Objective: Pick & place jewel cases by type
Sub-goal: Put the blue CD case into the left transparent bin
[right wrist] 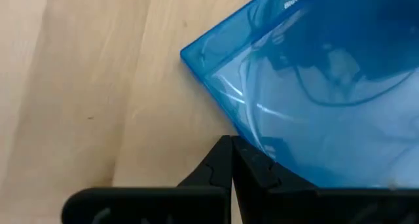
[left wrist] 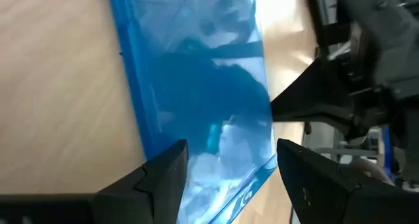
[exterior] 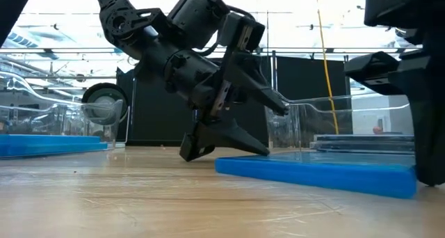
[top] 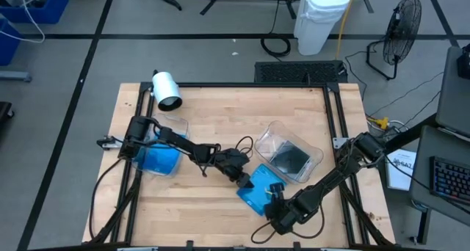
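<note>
Blue case (top: 258, 190) lies flat on the table (top: 220, 111) at about five o'clock from centre. Left gripper (top: 243, 177) hovers at its ten o'clock edge, fingers spread wide, holding nothing. Right gripper (top: 275, 199) sits at its four o'clock edge, fingers pressed together, gripping nothing.

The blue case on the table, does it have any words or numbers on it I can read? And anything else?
Blue case: white printing at one corner, cut off by the right wrist picture's edge, reads "Blu-ray Disc".
Blue case, left wrist view: a pale mark near its edge, too blurred to read.
Paper by the table: print too small to read.
Nothing else readable.
</note>
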### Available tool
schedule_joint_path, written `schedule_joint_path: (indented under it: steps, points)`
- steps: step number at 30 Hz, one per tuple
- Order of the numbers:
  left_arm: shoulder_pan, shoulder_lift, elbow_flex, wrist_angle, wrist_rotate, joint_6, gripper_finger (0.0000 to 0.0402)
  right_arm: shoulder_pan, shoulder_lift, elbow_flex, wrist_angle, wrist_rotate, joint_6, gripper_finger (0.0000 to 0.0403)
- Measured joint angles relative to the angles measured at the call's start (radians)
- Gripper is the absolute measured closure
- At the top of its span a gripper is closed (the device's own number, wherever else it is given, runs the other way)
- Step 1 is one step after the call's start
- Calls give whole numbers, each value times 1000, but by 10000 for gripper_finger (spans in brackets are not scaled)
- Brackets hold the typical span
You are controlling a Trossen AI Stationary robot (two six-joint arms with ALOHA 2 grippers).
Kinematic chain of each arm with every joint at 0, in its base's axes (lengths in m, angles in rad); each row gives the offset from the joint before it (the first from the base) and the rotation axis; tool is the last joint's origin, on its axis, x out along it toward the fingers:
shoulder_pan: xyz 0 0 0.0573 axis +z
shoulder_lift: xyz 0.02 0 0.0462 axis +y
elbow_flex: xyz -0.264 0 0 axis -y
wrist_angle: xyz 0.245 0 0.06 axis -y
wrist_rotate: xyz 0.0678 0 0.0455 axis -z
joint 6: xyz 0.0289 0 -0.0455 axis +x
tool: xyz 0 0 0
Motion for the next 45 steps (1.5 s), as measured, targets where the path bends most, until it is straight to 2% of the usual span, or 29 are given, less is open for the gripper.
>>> schedule_joint_path:
  steps: [5, 16, 25, 28, 34, 40, 45]
  points:
    - [16, -7, 0, -49, 24, 51, 163, 0, 0, 0, -2, 1, -2, 403]
    - [56, -67, -7, -80, 84, 60, 163, 0, 0, 0, -1, -1, -2, 403]
    - [63, -69, -7, 59, 245, 22, 163, 0, 0, 0, 3, -2, -20, 403]
    - [64, -71, -6, 71, 237, 26, 163, 0, 0, 0, 6, -2, -22, 403]
    - [92, -71, -5, -101, 171, 87, 163, 0, -1, 0, 7, -2, -24, 403]
    - [113, -74, -3, -136, 131, 154, 163, -3, -1, 0, 7, -2, -28, 403]
    - [121, -79, 66, -234, 153, 213, 163, -8, -1, 0, 7, -2, -28, 403]
